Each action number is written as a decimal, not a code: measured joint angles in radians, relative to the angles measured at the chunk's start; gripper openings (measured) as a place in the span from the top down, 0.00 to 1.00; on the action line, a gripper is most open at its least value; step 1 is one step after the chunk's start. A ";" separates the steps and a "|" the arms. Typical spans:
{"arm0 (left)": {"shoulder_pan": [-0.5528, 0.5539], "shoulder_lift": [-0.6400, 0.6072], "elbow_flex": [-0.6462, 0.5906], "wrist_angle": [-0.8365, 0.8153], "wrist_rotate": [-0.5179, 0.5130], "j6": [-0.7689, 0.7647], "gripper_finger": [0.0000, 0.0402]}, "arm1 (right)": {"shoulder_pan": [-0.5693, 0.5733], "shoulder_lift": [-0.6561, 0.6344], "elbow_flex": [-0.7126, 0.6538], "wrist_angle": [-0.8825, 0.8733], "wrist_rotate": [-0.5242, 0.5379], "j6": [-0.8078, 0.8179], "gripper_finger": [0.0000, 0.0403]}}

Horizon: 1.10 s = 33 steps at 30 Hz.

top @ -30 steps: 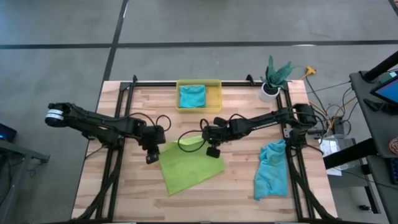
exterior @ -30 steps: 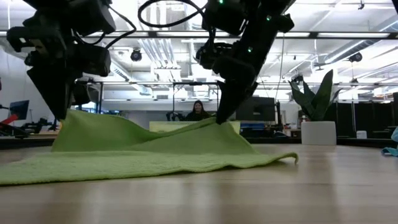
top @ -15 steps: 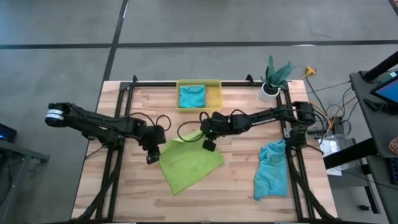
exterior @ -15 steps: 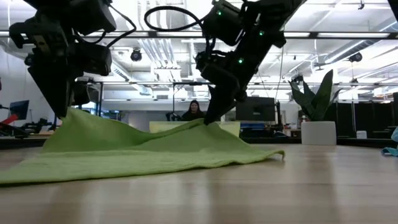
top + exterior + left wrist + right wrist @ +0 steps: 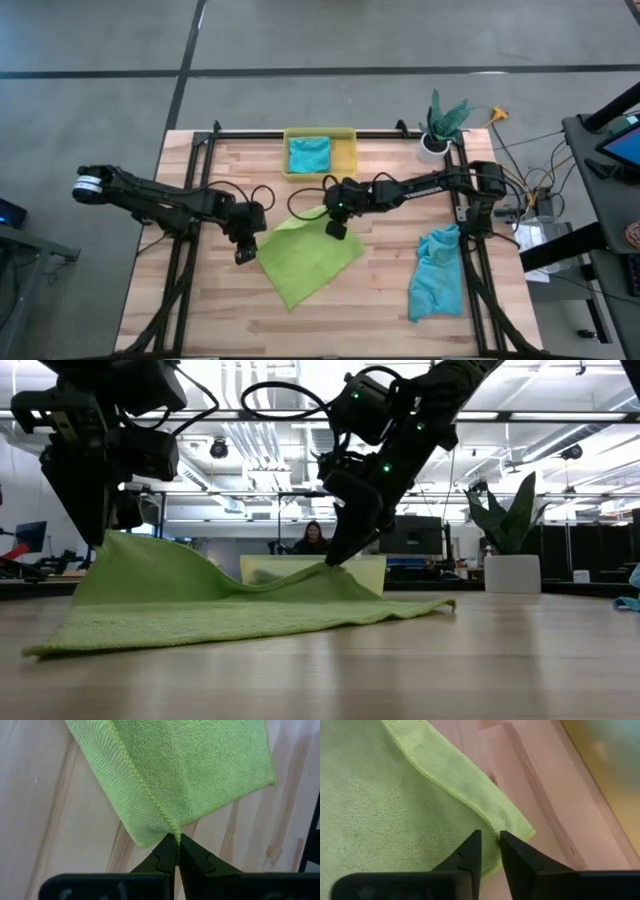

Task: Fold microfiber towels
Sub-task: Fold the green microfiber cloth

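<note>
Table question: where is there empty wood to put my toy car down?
Bare table lies at the front left below the left gripper, and in a strip between the green towel and the teal towel. The middle is crowded: both grippers, the right gripper included, are at the green towel, with the yellow bin behind.

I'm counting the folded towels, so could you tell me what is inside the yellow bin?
A teal towel lies inside the yellow bin, covering most of its floor. Anything beneath that towel cannot be seen.

Probably lab: monitors (image 5: 408, 534), ceiling ducts (image 5: 240, 440)
</note>
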 joint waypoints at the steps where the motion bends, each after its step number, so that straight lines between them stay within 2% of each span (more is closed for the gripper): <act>1: 0.000 0.000 0.000 0.000 0.000 0.000 1.00 | 0.000 0.000 -0.002 0.006 0.003 0.000 0.82; 6: 0.000 0.000 0.000 0.000 0.010 -0.002 1.00 | 0.000 0.000 -0.011 0.033 0.053 -0.007 0.76; 13: 0.000 0.000 0.002 -0.001 0.027 -0.025 1.00 | 0.000 0.000 -0.058 0.104 0.079 -0.085 0.78; 18: 0.000 -0.001 0.003 -0.001 0.027 -0.042 1.00 | 0.000 0.001 -0.090 0.105 0.080 -0.255 0.76; 23: 0.000 -0.001 0.003 -0.001 0.027 -0.048 1.00 | 0.000 0.036 -0.093 0.216 0.063 -0.457 0.70; 28: 0.000 -0.001 0.003 -0.001 0.043 -0.050 1.00 | 0.000 0.122 -0.033 0.201 0.027 -0.475 0.65; 33: 0.000 -0.001 0.003 -0.003 0.049 -0.051 1.00 | -0.001 0.167 0.065 0.122 0.029 -0.460 0.66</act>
